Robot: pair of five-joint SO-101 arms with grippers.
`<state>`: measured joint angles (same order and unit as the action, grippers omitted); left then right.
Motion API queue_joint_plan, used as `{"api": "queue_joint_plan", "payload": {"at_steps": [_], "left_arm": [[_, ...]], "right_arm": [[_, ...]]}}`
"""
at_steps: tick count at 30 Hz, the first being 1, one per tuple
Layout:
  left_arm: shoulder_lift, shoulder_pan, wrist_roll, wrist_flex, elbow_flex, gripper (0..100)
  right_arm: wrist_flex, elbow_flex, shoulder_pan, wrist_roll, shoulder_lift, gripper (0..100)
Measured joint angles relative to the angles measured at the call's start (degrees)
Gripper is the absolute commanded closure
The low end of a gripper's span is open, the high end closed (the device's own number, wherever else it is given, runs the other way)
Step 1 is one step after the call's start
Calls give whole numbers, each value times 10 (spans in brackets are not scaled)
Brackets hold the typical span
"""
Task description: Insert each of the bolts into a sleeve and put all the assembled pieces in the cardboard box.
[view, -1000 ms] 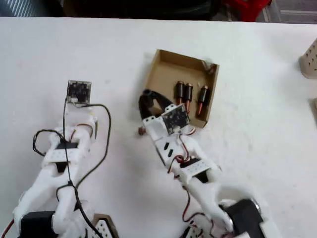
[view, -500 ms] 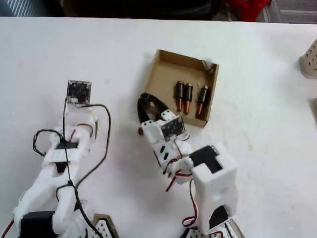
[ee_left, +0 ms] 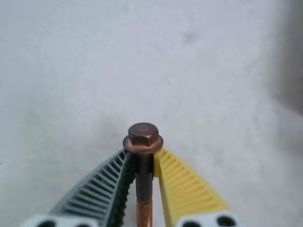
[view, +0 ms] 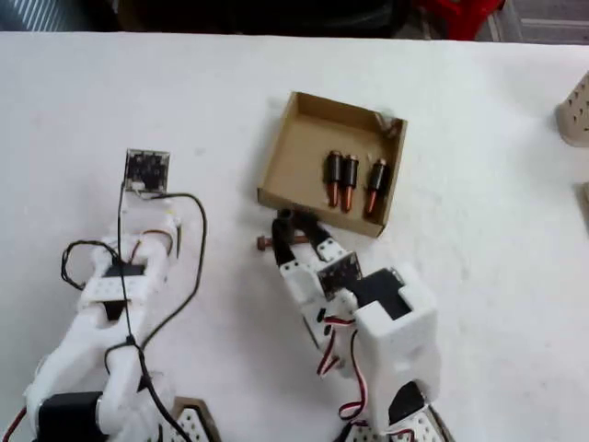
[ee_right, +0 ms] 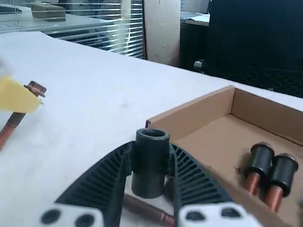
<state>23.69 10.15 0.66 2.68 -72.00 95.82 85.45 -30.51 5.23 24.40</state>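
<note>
My left gripper (ee_left: 143, 155) is shut on a copper bolt (ee_left: 143, 138), which stands head-up between the grey-green and yellow fingers (ee_left: 182, 182). My right gripper (view: 293, 226), just in front of the cardboard box (view: 276, 196), is shut on a black sleeve (ee_right: 151, 142) held upright. A loose bolt (view: 266, 242) lies on the table beside and under that gripper, also seen as a copper shank (ee_right: 147, 211) below the sleeve. Three assembled pieces (view: 351, 182) lie in the box (ee_right: 189, 116). The left arm's bolt (ee_right: 34, 88) shows farther off in the right wrist view.
The left arm (view: 120, 276) stretches over the table's left part, trailing black cables (view: 189, 267). A beige object (view: 574, 112) stands at the right edge. White table surface lies open between the arms and behind the box.
The right arm has drawn back from the box's left corner toward the near edge, carrying the sleeve. The left arm has not moved.
</note>
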Motion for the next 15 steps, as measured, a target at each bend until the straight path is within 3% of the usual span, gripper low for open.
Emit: {"api": "queue_joint_plan", "payload": {"at_steps": [11, 15], "left_arm": [[0, 0, 0, 0, 0, 977], [1, -7, 0, -55, -10, 977]], "right_arm": [[1, 67, 14, -1, -38, 982], [1, 67, 16, -1, -38, 981]]}}
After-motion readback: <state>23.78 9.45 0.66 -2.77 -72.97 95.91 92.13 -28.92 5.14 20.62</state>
